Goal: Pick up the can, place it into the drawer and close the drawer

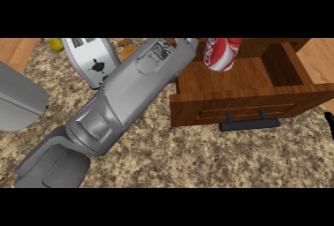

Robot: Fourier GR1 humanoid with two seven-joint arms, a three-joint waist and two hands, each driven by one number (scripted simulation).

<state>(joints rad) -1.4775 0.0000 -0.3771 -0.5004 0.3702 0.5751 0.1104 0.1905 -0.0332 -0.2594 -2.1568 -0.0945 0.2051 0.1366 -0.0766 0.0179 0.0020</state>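
Almost upright can at open drawer rear.

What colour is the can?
Red with white markings; the can shows best in the head view.

We see bright, even light, seemingly from above. Pale sheen runs along grey forearm. Soft white highlight on red can. Drawer interior darker toward far right wall. Speckled counter lit evenly near to far, shadows faint.
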